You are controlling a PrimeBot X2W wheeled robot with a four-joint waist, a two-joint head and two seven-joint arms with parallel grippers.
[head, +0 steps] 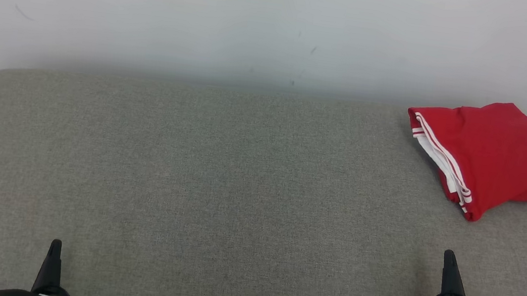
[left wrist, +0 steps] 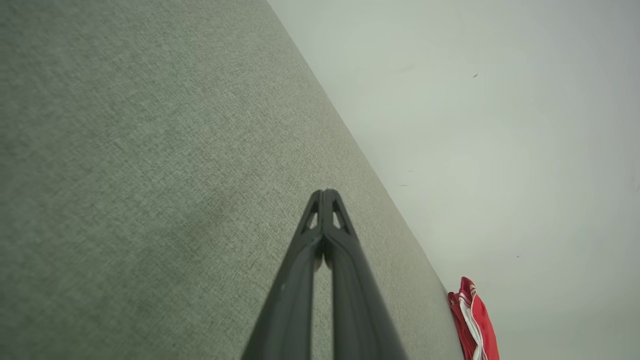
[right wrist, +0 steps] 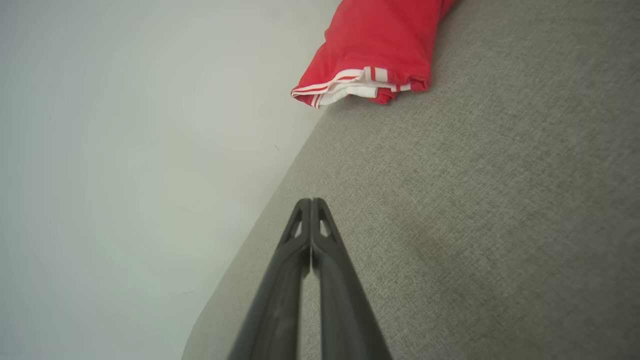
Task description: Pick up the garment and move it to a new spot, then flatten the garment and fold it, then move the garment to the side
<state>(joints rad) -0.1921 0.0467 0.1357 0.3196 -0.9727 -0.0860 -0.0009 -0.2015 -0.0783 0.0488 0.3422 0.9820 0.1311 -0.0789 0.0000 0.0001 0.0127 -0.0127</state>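
Note:
A red garment (head: pixel 489 155) with white stripes along one hem lies folded into a compact bundle at the far right of the grey fabric surface (head: pixel 217 188). The same garment (right wrist: pixel 375 47) appears at the top of the right wrist view, and a sliver of the garment (left wrist: pixel 472 320) sits low and right in the left wrist view. My left gripper (head: pixel 55 243) rests at the lower left, shut and empty, tips together (left wrist: pixel 325 192). My right gripper (head: pixel 449 254) is at the lower right, shut with nothing in it, well short of the garment (right wrist: pixel 310 201).
The grey surface has rounded far corners and ends at a pale wall (head: pixel 279 28) right behind it. The garment lies close to the surface's right rear edge.

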